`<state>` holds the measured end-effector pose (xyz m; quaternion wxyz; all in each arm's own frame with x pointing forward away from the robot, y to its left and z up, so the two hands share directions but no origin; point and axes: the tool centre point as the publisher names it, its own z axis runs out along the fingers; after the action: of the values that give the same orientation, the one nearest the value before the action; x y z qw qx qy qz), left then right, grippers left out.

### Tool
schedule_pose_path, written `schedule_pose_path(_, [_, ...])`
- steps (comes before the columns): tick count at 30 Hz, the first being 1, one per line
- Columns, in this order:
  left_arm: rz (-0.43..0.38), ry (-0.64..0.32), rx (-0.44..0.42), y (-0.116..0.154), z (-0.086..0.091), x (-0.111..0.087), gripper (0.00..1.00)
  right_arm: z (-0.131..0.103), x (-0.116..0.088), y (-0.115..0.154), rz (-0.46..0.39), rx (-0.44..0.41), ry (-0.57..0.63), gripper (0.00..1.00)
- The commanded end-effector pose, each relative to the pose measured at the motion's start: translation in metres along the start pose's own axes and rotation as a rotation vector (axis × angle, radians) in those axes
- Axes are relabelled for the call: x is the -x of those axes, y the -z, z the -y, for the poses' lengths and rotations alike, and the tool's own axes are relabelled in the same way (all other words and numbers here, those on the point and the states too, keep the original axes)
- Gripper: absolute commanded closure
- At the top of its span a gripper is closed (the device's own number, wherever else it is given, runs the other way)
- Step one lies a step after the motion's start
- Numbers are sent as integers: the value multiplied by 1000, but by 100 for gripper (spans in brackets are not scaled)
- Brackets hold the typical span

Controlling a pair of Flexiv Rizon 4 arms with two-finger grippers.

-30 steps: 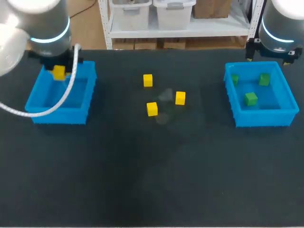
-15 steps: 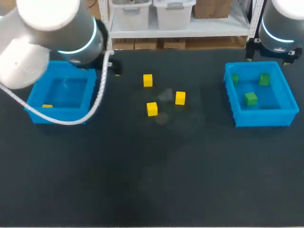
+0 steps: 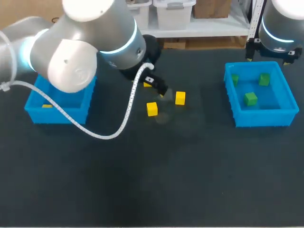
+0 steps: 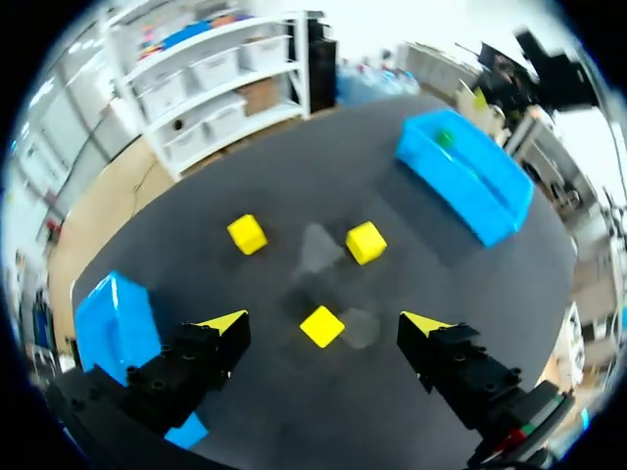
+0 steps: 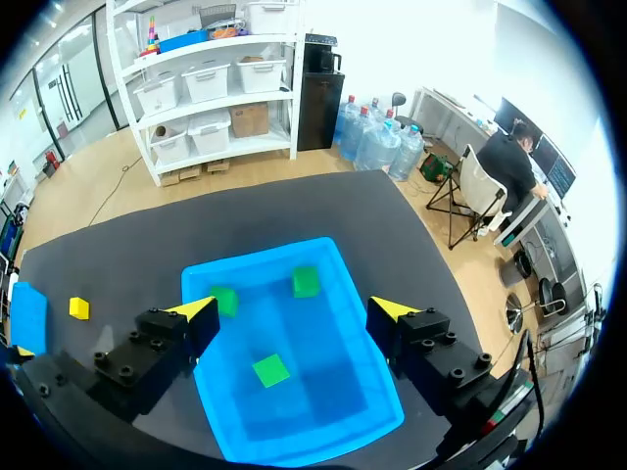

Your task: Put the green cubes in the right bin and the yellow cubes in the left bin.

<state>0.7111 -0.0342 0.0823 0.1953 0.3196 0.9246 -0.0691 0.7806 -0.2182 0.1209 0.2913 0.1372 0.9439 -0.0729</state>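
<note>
Three yellow cubes lie mid-table: one [image 3: 152,109] in front, one [image 3: 180,98] to its right, one [image 3: 147,84] half hidden behind my left arm. My left gripper [image 3: 160,92] hangs open above them. In the left wrist view the front cube [image 4: 321,326] shows between the open fingers, lower down and untouched, with the other two [image 4: 247,234] [image 4: 364,242] ahead. A yellow cube [image 3: 46,105] lies in the left bin [image 3: 33,111]. The right bin [image 3: 263,117] holds three green cubes [image 3: 251,99] [image 3: 264,79] [image 3: 234,79]. My right gripper [image 5: 296,309] is open above that bin [image 5: 333,431], holding nothing.
My left arm [image 3: 90,42] stretches from the left bin across to the middle, its white cable [image 3: 121,124] drooping over the table. My right arm [image 3: 280,28] stands at the right bin's far edge. The dark table top [image 3: 152,180] runs wide in front.
The left gripper let a yellow cube fall into the left bin and opened. The left arm then swung right to above the middle cubes. The right arm kept still.
</note>
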Motion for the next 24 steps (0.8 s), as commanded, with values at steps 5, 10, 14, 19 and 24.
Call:
schedule_pose_path(5, [-479, -920, -362, -19, -8, -11, 0, 1, -2, 1, 7, 2, -2, 0])
schedule_pose_path(10, [-553, -976, -320, -37, -10, -10, 0, 1, -2, 1, 7, 2, -2, 0])
schedule_pose_path(14, [-581, -983, -282, -54, -10, -5, 0, 1, -2, 1, 7, 2, -2, 0])
schedule_pose_path(19, [-628, -1002, -268, -71, -7, -7, 0, 1, -2, 1, 7, 2, -2, 0])
schedule_pose_path(24, [-673, -1015, -246, -84, -4, -16, 0, 1, -2, 1, 7, 2, -2, 0])
